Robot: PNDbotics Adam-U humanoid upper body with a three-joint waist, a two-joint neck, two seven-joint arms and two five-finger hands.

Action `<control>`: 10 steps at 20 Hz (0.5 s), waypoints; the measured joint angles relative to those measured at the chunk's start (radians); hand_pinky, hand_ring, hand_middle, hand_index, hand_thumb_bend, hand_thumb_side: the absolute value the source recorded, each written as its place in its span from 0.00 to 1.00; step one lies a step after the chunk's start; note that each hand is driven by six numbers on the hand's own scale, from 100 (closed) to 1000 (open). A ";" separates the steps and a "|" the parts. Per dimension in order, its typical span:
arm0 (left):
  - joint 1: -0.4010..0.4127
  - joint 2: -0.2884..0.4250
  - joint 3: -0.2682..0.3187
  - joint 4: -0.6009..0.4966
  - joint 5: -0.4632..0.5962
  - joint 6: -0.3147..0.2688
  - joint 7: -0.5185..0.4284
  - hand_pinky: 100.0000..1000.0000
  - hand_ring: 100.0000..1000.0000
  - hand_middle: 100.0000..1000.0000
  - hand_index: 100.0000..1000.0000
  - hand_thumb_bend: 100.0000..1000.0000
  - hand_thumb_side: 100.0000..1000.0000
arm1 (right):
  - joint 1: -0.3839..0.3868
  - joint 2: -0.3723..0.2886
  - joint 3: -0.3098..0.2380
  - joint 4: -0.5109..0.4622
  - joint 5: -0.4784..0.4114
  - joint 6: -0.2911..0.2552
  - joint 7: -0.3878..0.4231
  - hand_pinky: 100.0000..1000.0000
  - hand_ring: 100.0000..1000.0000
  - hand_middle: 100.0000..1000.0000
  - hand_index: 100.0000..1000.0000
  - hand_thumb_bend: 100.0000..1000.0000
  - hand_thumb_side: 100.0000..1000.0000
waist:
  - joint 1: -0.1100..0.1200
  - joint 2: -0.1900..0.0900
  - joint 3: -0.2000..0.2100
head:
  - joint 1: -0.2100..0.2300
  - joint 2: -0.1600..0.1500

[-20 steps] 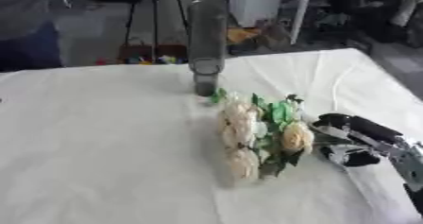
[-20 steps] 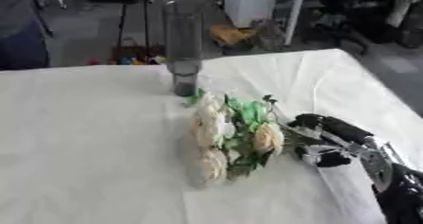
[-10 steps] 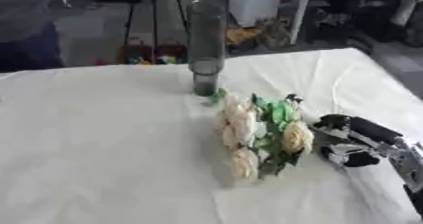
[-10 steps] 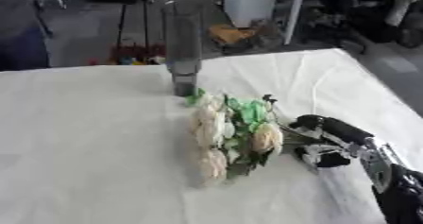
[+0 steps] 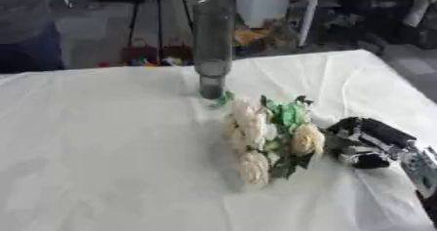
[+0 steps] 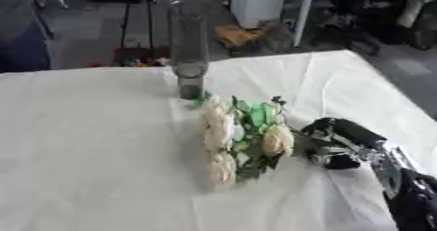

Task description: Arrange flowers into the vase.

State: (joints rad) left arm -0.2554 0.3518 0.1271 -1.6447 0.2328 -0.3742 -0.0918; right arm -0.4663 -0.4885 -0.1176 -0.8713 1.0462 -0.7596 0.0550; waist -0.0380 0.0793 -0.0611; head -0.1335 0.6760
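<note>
A bunch of cream flowers (image 5: 260, 137) with green leaves lies flat on the white tablecloth (image 5: 102, 152), blooms toward the left and front. Behind it, at the table's far middle, a tall smoky grey glass vase (image 5: 211, 45) stands upright with nothing showing inside. My right hand (image 5: 363, 140) comes in from the lower right and sits at the bunch's right side, at the stems, its dark fingers curled. They are still partly open round the stems. My left hand shows in neither view.
The table's far edge runs just behind the vase. Beyond it are tripod legs (image 5: 158, 25), a white post (image 5: 306, 13) and floor clutter. A person in dark clothing (image 5: 26, 25) stands at the far left.
The camera has not moved. The flowers, the vase and my right hand keep their places relative to each other.
</note>
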 measured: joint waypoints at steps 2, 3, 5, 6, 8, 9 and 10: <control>0.000 0.000 0.000 0.001 0.000 0.000 0.000 0.55 0.54 0.64 0.64 0.66 0.58 | 0.000 0.000 0.000 0.003 0.002 0.002 -0.007 0.57 0.79 0.59 0.79 0.14 0.27 | 0.000 0.000 0.000 | 0.000 0.000; 0.000 0.000 0.000 0.001 0.000 0.000 0.000 0.55 0.54 0.64 0.64 0.66 0.58 | 0.000 0.000 0.000 0.003 0.005 0.003 -0.010 0.57 0.79 0.59 0.79 0.14 0.27 | 0.000 0.000 0.000 | 0.000 0.000; 0.000 0.000 0.000 0.001 0.000 0.000 0.000 0.55 0.54 0.64 0.64 0.66 0.58 | 0.000 0.000 0.000 0.003 0.010 0.005 -0.016 0.55 0.78 0.57 0.77 0.14 0.26 | 0.000 0.000 0.000 | 0.000 0.000; 0.000 0.000 0.000 0.001 0.000 0.000 0.000 0.55 0.54 0.64 0.64 0.66 0.58 | 0.000 0.000 0.000 0.003 0.011 0.006 -0.019 0.53 0.76 0.52 0.75 0.14 0.26 | 0.000 0.000 0.000 | 0.000 0.000; 0.000 0.000 0.000 0.001 0.000 0.000 0.000 0.55 0.54 0.65 0.64 0.66 0.58 | 0.000 0.000 0.000 0.003 0.016 0.008 -0.026 0.49 0.73 0.46 0.72 0.14 0.24 | 0.000 0.000 0.000 | 0.000 0.000; 0.000 0.000 0.000 0.001 0.000 0.000 0.000 0.55 0.54 0.65 0.64 0.66 0.59 | 0.000 0.000 0.000 0.003 0.017 0.009 -0.030 0.48 0.72 0.44 0.71 0.14 0.24 | 0.000 0.000 0.000 | 0.000 0.000; 0.000 0.000 0.000 0.001 0.000 0.000 0.000 0.55 0.54 0.65 0.64 0.66 0.59 | 0.000 0.000 0.000 0.003 0.018 0.010 -0.035 0.46 0.71 0.41 0.70 0.14 0.24 | 0.001 0.000 0.000 | 0.000 0.000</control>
State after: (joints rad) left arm -0.2554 0.3518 0.1271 -1.6435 0.2329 -0.3742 -0.0918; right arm -0.4667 -0.4882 -0.1178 -0.8684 1.0645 -0.7491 0.0203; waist -0.0374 0.0798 -0.0614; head -0.1337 0.6760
